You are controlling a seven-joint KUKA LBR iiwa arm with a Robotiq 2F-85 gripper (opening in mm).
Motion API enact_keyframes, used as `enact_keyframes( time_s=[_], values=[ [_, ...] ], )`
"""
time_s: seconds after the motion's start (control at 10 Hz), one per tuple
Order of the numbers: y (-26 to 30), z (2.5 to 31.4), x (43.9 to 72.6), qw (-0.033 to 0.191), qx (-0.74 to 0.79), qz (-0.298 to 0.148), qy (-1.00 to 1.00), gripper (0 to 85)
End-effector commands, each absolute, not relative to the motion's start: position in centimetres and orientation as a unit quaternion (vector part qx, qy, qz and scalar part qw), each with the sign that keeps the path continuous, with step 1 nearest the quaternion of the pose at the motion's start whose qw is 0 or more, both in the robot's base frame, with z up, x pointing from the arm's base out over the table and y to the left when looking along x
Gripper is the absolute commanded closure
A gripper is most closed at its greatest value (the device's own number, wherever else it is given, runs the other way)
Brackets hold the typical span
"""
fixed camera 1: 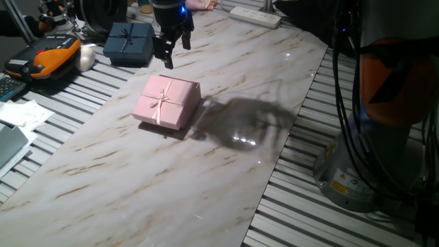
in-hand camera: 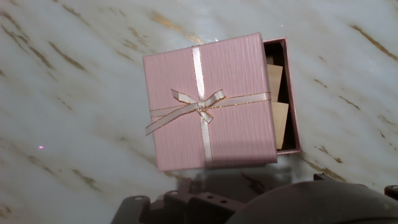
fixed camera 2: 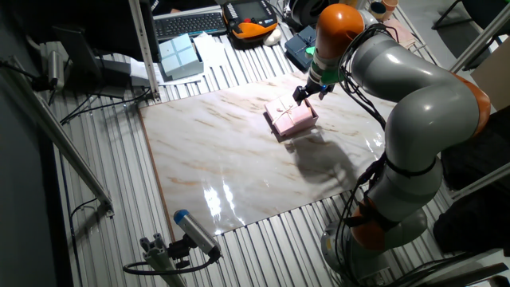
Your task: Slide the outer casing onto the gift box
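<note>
Marble-patterned board (fixed camera 1: 206,178) covers the middle of a slatted table, and nearly all of it is bare. On it lies the gift box (fixed camera 1: 167,102), a flat pink square with a thin bow, towards the far end of the board. In the hand view the ribboned part (in-hand camera: 208,102) sits offset over a slightly smaller pink tray or sleeve (in-hand camera: 287,93), whose open inside shows along one side with tan card within; whether that part is the casing I cannot tell for sure, but the two pieces are clearly not yet lined up flush. The gripper (fixed camera 1: 171,46) hangs above and beyond the box, not touching it, its fingers apart and holding nothing. The box looks like light, thin cardboard: stiff enough to push by an edge, but easy to dent, and likely to skate on the glossy board. A push against a side wall, low down and clear of the ribbon, seems the safer contact; squeezing across the top could crush it or snag the bow. Room is generous towards the near end and both sides. A dark blue box (fixed camera 1: 129,42) lies off the board on the slats beyond the gripper, and a power strip (fixed camera 1: 255,16) at the far edge, both well apart from the pink box.
</note>
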State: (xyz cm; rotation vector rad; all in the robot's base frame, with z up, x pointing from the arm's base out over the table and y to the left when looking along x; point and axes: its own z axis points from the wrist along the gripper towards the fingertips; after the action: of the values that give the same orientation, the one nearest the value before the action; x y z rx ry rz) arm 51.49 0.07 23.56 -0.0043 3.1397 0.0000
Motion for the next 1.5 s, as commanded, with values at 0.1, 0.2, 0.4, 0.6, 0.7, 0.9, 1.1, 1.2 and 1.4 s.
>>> enact_keyframes(
  time_s=[0.1, 0.2, 0.4, 0.6, 0.7, 0.9, 1.1, 1.2, 1.4],
  values=[
    [0.08, 23.58, 51.49, -0.107, -0.039, -0.014, 0.993, 85.0],
    [0.08, 23.58, 51.49, -0.107, -0.039, -0.014, 0.993, 85.0],
    [0.09, 23.58, 51.49, -0.107, -0.039, -0.014, 0.993, 85.0],
    [0.09, 23.58, 51.47, -0.105, -0.037, -0.014, 0.994, 85.0],
    [0.06, 23.58, 51.40, -0.101, -0.036, -0.012, 0.994, 85.0],
    [0.07, 23.58, 51.41, -0.099, -0.020, -0.011, 0.995, 85.0],
    [0.08, 23.58, 51.40, -0.098, -0.022, -0.012, 0.995, 85.0],
    [0.09, 23.57, 51.40, -0.097, -0.022, -0.012, 0.995, 85.0],
    [0.10, 23.56, 51.37, -0.093, -0.010, -0.011, 0.996, 85.0]
  ],
)
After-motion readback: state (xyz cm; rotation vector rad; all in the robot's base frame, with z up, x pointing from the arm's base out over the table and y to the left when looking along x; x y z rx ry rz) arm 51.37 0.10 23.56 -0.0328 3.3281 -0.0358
